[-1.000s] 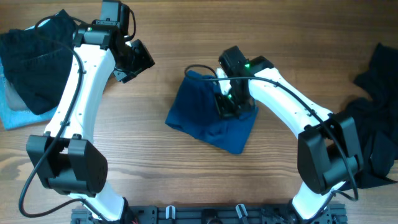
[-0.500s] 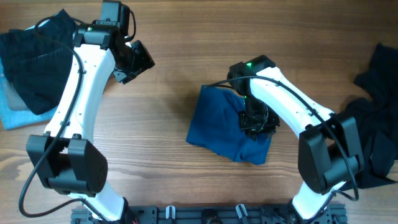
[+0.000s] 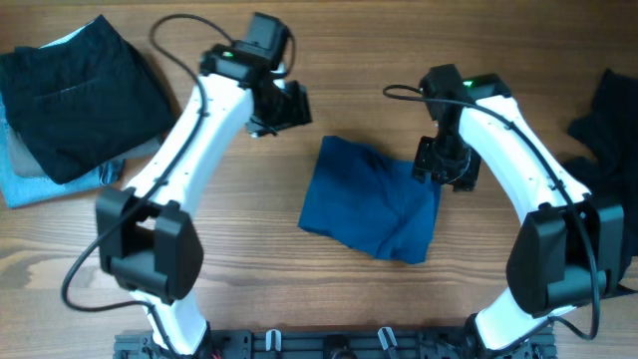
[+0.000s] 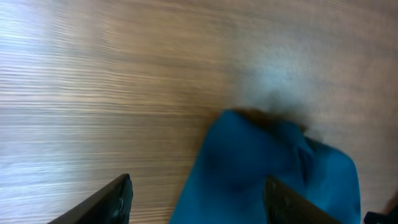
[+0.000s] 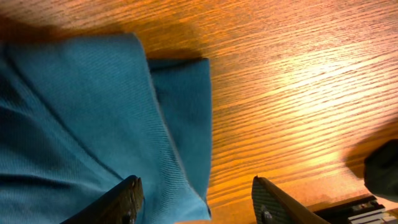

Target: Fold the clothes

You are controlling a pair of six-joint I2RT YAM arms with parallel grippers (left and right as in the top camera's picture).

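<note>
Folded deep-blue garment (image 3: 371, 211) on wooden table (image 3: 249, 259); left gripper (image 3: 283, 106) hovers far-left, right gripper (image 3: 445, 172) over its right edge, both spread

Overhead evenly lit and sharp; left wrist view motion-blurred (right wrist shows warm glare).

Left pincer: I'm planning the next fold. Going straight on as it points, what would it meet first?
Most likely the blue shirt, whose edge lies ahead between the left pincer's open fingers; depth is unclear, so it could land on the table just beside it.
</note>
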